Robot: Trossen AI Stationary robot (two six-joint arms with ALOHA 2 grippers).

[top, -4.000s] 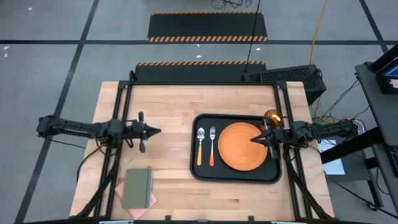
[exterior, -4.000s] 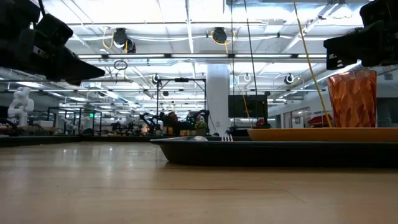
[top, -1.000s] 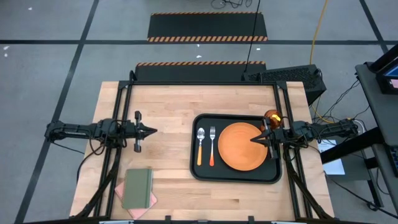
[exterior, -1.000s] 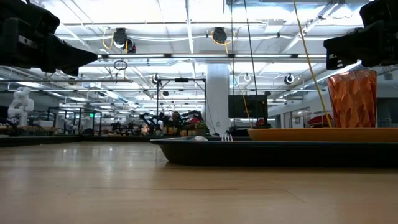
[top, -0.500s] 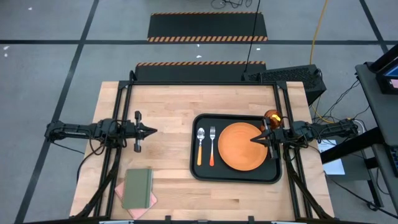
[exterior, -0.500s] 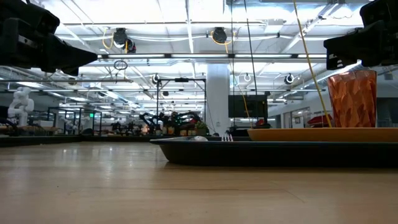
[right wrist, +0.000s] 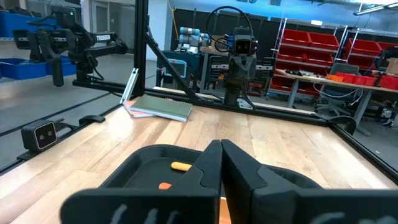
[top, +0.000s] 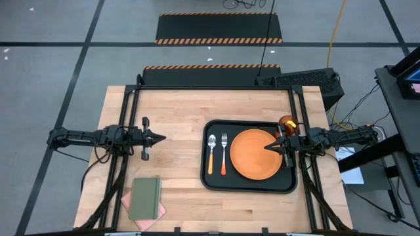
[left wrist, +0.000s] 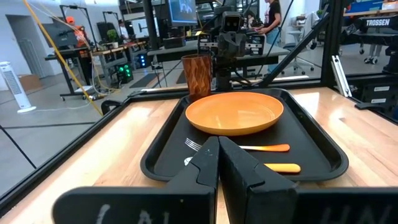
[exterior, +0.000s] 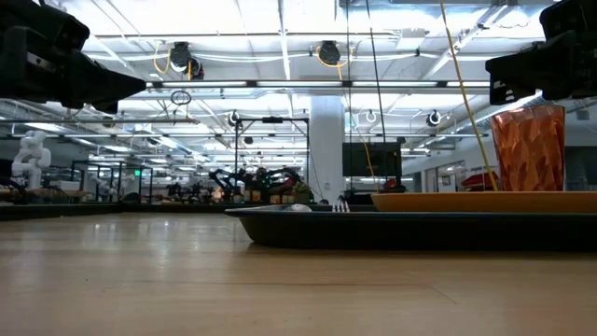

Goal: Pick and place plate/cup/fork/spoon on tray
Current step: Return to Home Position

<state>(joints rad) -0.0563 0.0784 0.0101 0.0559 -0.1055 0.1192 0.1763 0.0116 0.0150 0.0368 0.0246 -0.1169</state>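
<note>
The black tray (top: 211,177) lies on the table's right half. On it rest the orange plate (top: 254,154), the spoon (top: 211,154) and the fork (top: 224,154) side by side to the plate's left, and the amber cup (top: 287,122) upright at the tray's far right corner. My left gripper (top: 163,138) is shut and empty above the table's left half, pointing at the tray. My right gripper (top: 268,147) is shut and empty above the plate's right part. The left wrist view shows the plate (left wrist: 235,113), the cup (left wrist: 196,76) and the tray (left wrist: 323,149).
A green notebook (top: 145,198) on a pink cloth (top: 161,210) lies near the table's front left corner. Bare wood lies between my left gripper and the tray. Black frame bars (top: 130,118) run along the table's left and right sides.
</note>
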